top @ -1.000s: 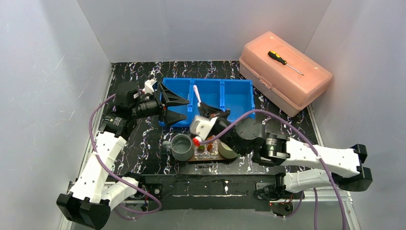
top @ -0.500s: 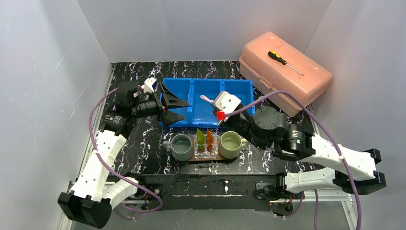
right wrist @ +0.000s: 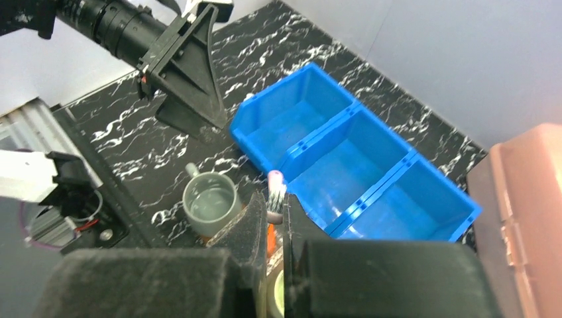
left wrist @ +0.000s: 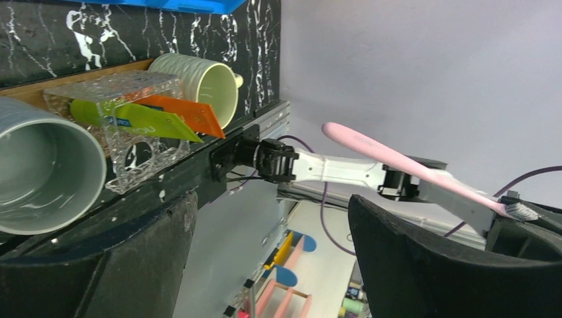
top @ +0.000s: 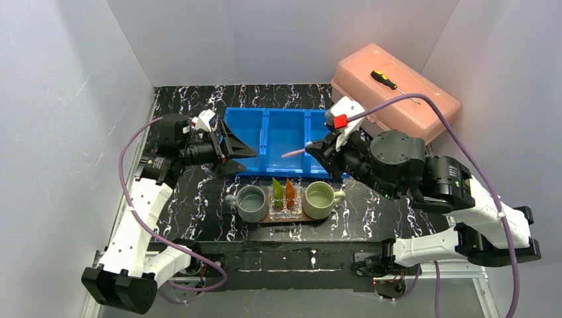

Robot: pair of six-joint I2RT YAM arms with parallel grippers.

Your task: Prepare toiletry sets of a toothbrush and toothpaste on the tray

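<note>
The pale pink plastic toothbrush point(top: 296, 152) is in the air above the middle of the counter, over the blue three-compartment plastic bin point(top: 285, 129). The right pincer point(top: 317, 149) is clamped tight on its bristle end, so the long handle sticks out level toward the left edge. The left pincer point(top: 246, 154) is spread wide with nothing in it, beside the bin's left end.

Along the near edge lies the flat brown wooden tray point(top: 286, 220). It carries a grey ceramic mug point(top: 252, 203), a pale green ribbed mug point(top: 319, 199), and between them a small clear plastic holder point(top: 286, 208) with the green tube point(top: 277, 189) and orange tube point(top: 290, 192) standing in it.

I judge the main risk to be the grip. With so little of the brush held, the handle could swing as the wrist tips it upright. It might then strike a mug rim, or catch the holder and topple the tubes. Releasing too high could make it bounce out onto the counter.
</note>
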